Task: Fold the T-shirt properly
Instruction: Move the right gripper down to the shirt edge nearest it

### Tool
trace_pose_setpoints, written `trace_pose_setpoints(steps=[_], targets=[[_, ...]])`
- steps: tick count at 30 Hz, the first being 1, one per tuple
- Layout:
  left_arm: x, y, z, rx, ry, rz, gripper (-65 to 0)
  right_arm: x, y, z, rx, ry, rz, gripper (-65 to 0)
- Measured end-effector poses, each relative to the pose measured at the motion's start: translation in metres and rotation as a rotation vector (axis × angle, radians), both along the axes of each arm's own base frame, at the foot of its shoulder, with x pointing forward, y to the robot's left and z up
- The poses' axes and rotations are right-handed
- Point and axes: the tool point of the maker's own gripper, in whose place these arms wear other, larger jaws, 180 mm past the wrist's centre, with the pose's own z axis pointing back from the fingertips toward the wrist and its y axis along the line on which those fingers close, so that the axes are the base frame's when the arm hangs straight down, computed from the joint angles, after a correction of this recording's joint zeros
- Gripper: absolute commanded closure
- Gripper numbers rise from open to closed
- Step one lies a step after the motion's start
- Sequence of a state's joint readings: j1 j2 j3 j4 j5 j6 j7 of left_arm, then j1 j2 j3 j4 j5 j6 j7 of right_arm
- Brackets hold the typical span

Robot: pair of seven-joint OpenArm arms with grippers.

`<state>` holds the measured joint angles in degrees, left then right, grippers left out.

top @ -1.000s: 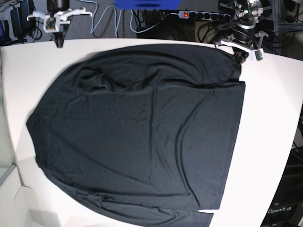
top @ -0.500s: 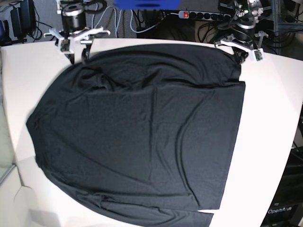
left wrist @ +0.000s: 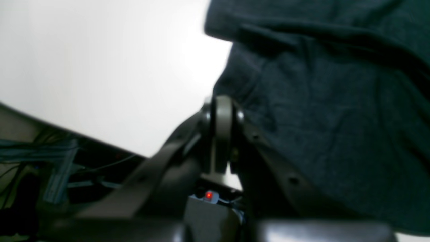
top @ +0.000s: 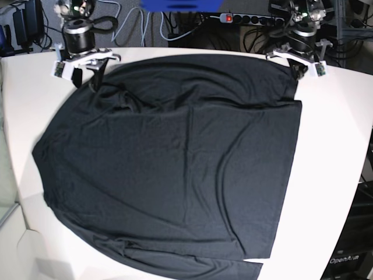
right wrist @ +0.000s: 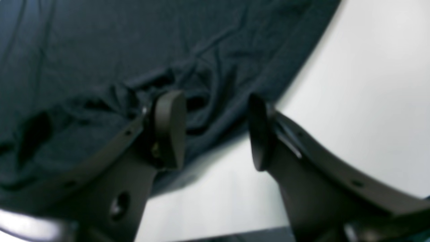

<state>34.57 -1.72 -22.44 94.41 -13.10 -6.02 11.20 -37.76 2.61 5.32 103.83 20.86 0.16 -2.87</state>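
Note:
The black T-shirt (top: 175, 157) lies spread flat over most of the white table (top: 335, 151), with creases near its far edge. My right gripper (top: 86, 77) hangs open over the shirt's far left corner. In the right wrist view its fingers (right wrist: 169, 129) straddle the rumpled shirt edge (right wrist: 100, 67) with nothing between them: one over cloth, the other over bare table. My left gripper (top: 298, 70) is shut at the far right corner. In the left wrist view its pads (left wrist: 221, 112) meet on the shirt's corner, and the cloth's edge runs in between them.
Behind the table's far edge lie a power strip (top: 236, 17) with a red light and several loose cables (top: 140, 26). A dark box (top: 352, 251) stands past the table's near right edge. The shirt's hem reaches the near edge.
My right arm has come in from beyond the far left corner onto the shirt's corner, and its gripper has opened. The left arm and the shirt have hardly moved.

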Motion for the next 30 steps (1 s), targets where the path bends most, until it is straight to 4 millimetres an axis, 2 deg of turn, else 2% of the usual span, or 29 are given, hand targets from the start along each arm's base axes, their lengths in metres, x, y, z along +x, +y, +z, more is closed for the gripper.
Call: trace_pose_setpoints(steps=[4,12,25,30], targets=[[0.001,-0.001,0.0,-0.002,-0.001,-0.001,0.0,-0.005,-0.012,-0.015,0.038,0.031,-0.052,-31.0],[0.001,-0.001,0.0,-0.002,0.0,0.0,0.0,-0.011,-0.014,-0.044,0.052,0.094,-0.07,-31.0],[0.0,-0.001,-0.001,-0.002,0.003,0.0,0.0,0.002,-0.013,-0.044,0.059,0.074,-0.068,-30.2],[0.0,-0.001,-0.001,-0.003,0.003,0.0,0.0,0.005,-0.012,-0.043,0.061,0.071,-0.065,-24.4]])
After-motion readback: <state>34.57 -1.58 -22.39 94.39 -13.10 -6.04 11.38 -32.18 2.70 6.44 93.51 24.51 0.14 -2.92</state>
